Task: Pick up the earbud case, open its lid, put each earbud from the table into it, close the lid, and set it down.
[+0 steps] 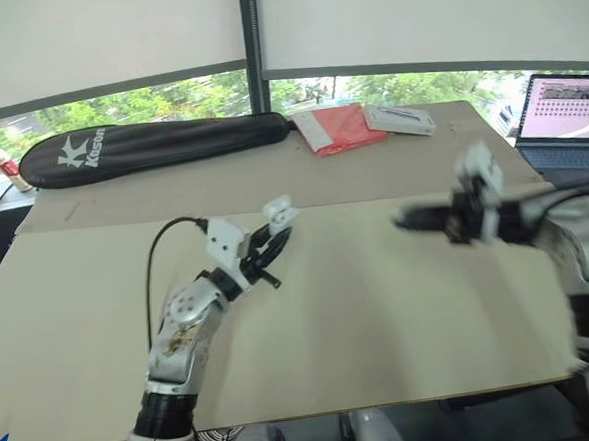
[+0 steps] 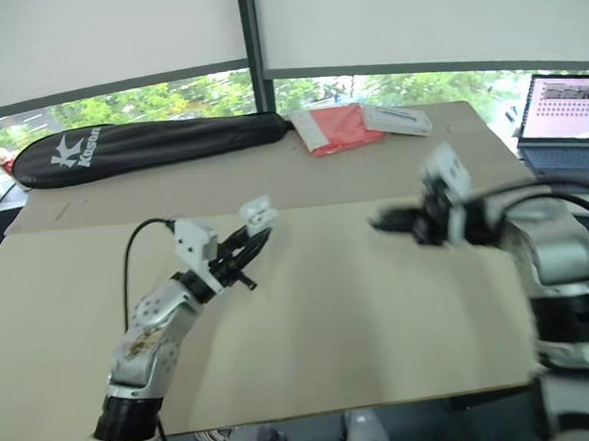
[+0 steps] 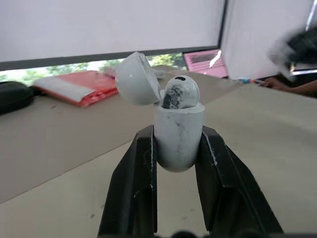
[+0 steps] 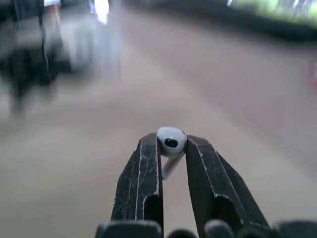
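Earbud case (image 3: 178, 136) is standing upright between the two black fingers of the left gripper (image 1: 276, 237). The jaws are pinching it by its sides and holding it above the left half of the table (image 1: 380, 315). From the head it is reading as a small white shape at the fingertips with its lid (image 3: 136, 78) tipped back on the hinge. The left wrist view is adding what the head views are not giving: the first earbud (image 3: 181, 92), scuffed with dark marks, is already sitting in the open case, its rounded head poking above the rim.

Behind the left arm, a long black racket bag (image 1: 150, 144) is lying along the far edge of the table. Further right, a red packet (image 1: 337, 128) and a flat white box (image 1: 400, 119) are lying just beside each other at the far edge.

Right of centre, the right gripper (image 1: 409, 216) is hanging over the table, pointing toward the left gripper and well apart from it. From the head I cannot tell what its tips are carrying. The right wrist view is settling it: the jaws are pinching the second earbud (image 4: 171, 140) at the very tips, its white head with a dark oval spot facing the camera and its stem pointing down between the fingers.

At the far right, an open laptop (image 1: 568, 114) is showing a pink screen.
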